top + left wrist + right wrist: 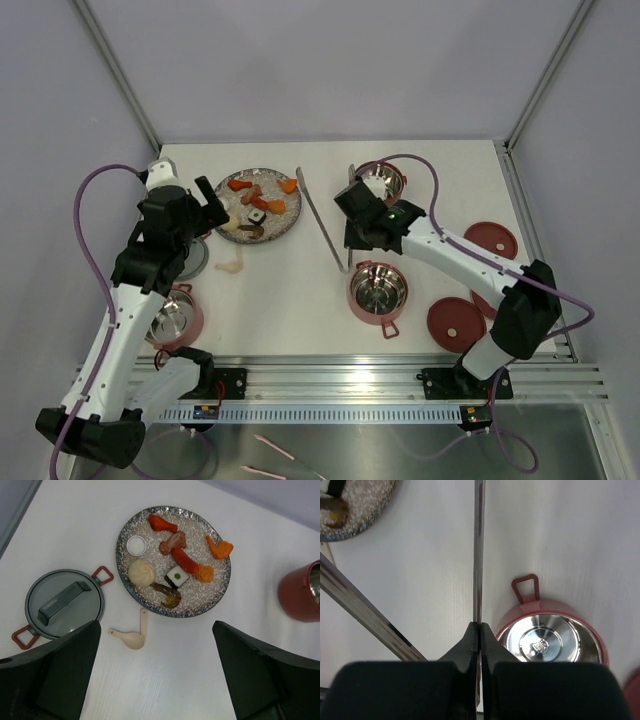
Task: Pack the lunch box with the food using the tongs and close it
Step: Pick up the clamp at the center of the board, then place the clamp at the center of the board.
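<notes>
right gripper clamps one arm of the tongs just right of the grey plate; left gripper hangs spread wide over that plate, food lying on it

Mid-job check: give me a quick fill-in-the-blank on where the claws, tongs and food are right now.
1. The right claw is ___ on one arm of the tongs.
2. The left claw is wide ___, holding nothing.
3. The food lies on the grey speckled ___.
4. The tier beside the tongs is ___ inside.
Missing: shut; open; plate; empty.
</notes>
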`<state>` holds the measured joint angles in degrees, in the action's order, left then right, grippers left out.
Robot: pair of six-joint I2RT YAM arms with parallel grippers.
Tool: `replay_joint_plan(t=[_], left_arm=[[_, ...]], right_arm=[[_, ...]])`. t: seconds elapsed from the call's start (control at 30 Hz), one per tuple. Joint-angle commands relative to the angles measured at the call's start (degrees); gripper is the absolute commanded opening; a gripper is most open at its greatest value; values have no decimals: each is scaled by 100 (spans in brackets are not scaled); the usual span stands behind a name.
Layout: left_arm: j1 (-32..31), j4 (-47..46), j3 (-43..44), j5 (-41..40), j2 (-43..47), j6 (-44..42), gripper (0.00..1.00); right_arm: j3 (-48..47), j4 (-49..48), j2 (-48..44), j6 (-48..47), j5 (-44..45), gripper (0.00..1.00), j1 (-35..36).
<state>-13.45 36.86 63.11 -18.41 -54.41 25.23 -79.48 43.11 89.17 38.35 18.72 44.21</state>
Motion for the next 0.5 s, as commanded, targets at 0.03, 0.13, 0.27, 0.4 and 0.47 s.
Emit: replay_joint_plan(t=[0.03, 0.13, 0.27, 0.4, 0.47], left_arm=[[-8, -364, -150, -426, 247, 324, 99], [-8, -180, -71, -190, 159, 211, 99], [-8, -39, 34, 31, -34, 131, 99], [-17, -4, 61, 136, -131, 105, 99], [-17, -4, 61, 171, -157, 96, 99]], right_arm=[[-111, -250, 329, 340, -193, 0, 316], [-129, -312, 566, 358, -272, 0, 475], [-50, -470, 786, 445, -657, 0, 598], [91, -532, 892, 446, -756, 0, 782], [135, -488, 936, 289, -878, 0, 826]])
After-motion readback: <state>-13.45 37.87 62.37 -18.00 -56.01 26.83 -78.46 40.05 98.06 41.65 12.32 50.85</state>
